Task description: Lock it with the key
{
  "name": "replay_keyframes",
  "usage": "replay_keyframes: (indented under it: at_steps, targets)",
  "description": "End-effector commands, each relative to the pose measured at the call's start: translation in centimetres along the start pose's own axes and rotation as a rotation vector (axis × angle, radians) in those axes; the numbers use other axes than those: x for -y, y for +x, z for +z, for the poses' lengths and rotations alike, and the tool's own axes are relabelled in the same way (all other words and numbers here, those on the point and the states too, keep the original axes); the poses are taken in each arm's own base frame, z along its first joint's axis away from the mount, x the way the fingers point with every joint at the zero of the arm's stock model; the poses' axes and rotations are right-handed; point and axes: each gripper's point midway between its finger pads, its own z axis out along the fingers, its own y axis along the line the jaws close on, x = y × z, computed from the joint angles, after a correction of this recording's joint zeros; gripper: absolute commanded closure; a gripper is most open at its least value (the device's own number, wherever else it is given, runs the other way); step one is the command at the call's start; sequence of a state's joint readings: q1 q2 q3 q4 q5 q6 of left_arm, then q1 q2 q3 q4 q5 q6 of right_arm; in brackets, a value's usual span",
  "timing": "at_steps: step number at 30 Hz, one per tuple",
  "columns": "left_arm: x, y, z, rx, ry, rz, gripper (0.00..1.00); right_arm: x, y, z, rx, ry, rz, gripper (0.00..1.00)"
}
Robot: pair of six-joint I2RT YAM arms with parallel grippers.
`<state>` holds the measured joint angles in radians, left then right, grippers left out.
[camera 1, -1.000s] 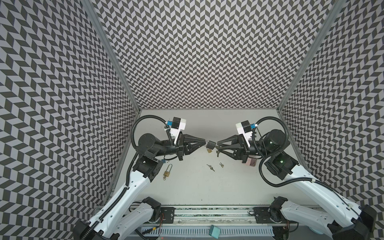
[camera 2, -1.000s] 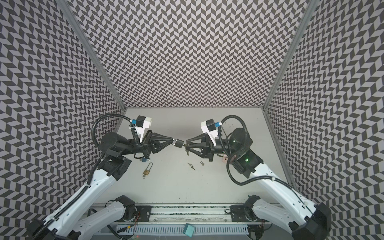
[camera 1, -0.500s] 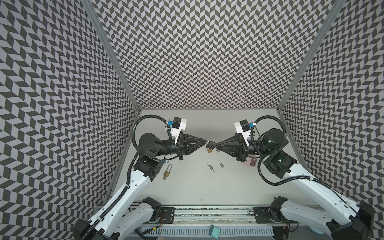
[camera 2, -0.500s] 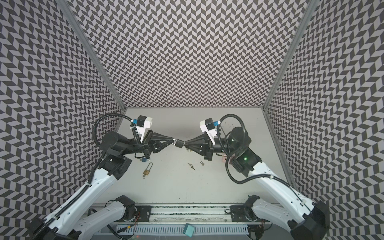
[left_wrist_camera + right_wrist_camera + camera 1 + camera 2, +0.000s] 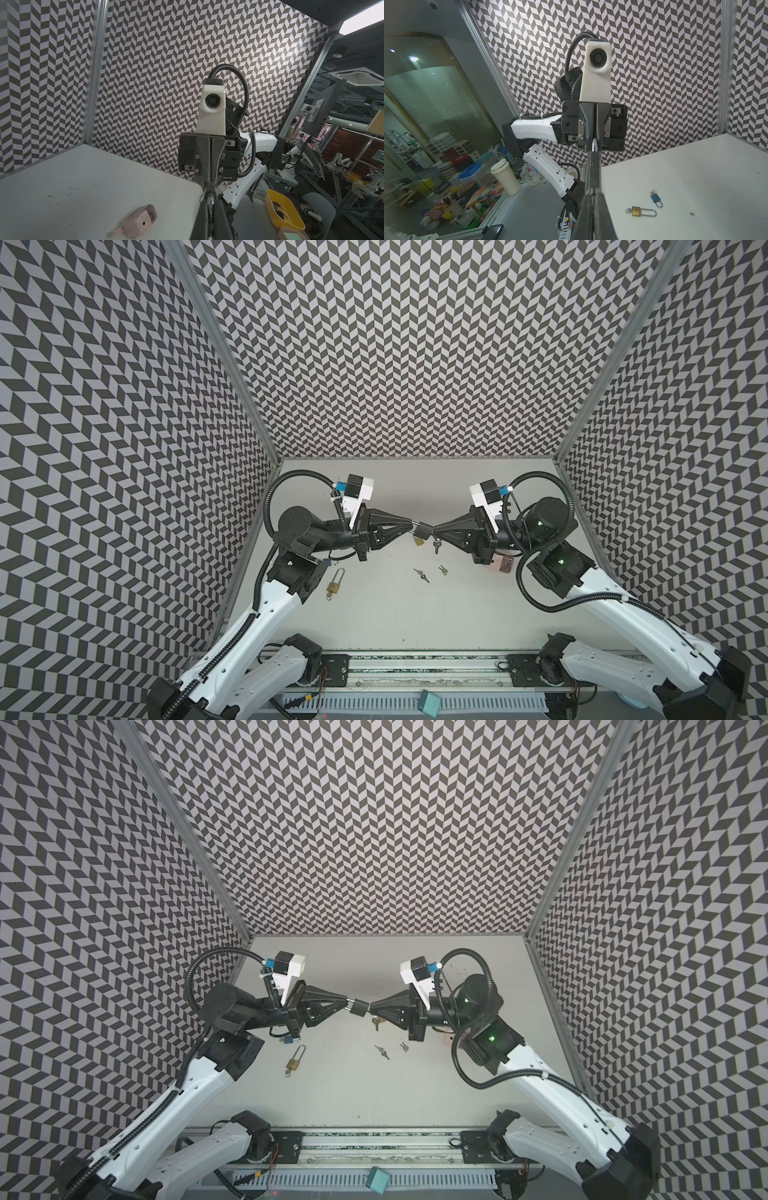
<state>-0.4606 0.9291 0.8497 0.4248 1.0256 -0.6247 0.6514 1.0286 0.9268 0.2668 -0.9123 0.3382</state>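
A small black padlock [image 5: 424, 528] [image 5: 360, 1007] hangs in the air between my two grippers in both top views. My left gripper [image 5: 412, 526] [image 5: 209, 196] is shut on its silver shackle [image 5: 595, 143]. My right gripper [image 5: 434, 529] [image 5: 594, 150] is shut at the body's opposite end, fingertips pressed together. A key [image 5: 436, 546] [image 5: 376, 1026] dangles just under that tip; the pinched part is hidden. The two wrists face each other, tip to tip, above the table's middle.
A brass long-shackle padlock [image 5: 334, 585] [image 5: 640, 212] with a key lies near the left arm, beside a blue padlock [image 5: 655, 198]. Two loose keys [image 5: 420, 574] [image 5: 442, 569] lie in front. A pink box [image 5: 141, 221] sits under the right arm. Patterned walls enclose three sides.
The right gripper's fingers, open a second ago, have closed and moved left against the black padlock. The left gripper has held still.
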Motion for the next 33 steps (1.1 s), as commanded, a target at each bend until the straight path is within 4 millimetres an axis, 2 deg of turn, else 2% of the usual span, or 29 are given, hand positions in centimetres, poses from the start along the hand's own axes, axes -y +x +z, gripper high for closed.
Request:
replay_keyframes:
  at_steps: [1,7,14,16,21,24,28,33]
  targets:
    - [1.1,-2.2,-0.6,0.046,-0.010,0.067,1.00,-1.2,-1.1,-0.5,0.026,-0.016,-0.069,1.00]
    - [1.6,-3.1,-1.2,0.058,-0.027,0.092,1.00,-1.5,-1.0,-1.0,0.023,0.004,-0.097,1.00]
    - [1.1,-3.4,-1.7,0.066,-0.064,0.094,1.00,-1.4,-1.1,-1.4,0.025,0.040,-0.122,1.00]
    - [0.3,-3.4,-1.9,0.068,-0.109,0.088,1.00,-1.1,-1.2,-1.6,0.037,0.073,-0.144,1.00]
    - [-4.9,-2.7,-2.7,0.064,-0.353,0.020,1.00,1.1,-2.2,-3.3,0.142,0.260,-0.191,1.00]
    - [-8.3,-1.1,-3.7,0.024,-0.515,-0.031,1.00,1.9,-2.5,-4.6,0.228,0.345,-0.195,1.00]
    - [-12.0,1.5,-5.2,-0.027,-0.678,-0.092,1.00,3.2,-1.2,-4.8,0.242,0.374,-0.158,1.00]
    - [-16.6,5.7,-7.9,-0.124,-0.912,-0.192,1.00,7.0,2.3,-4.1,0.117,0.475,-0.095,1.00]
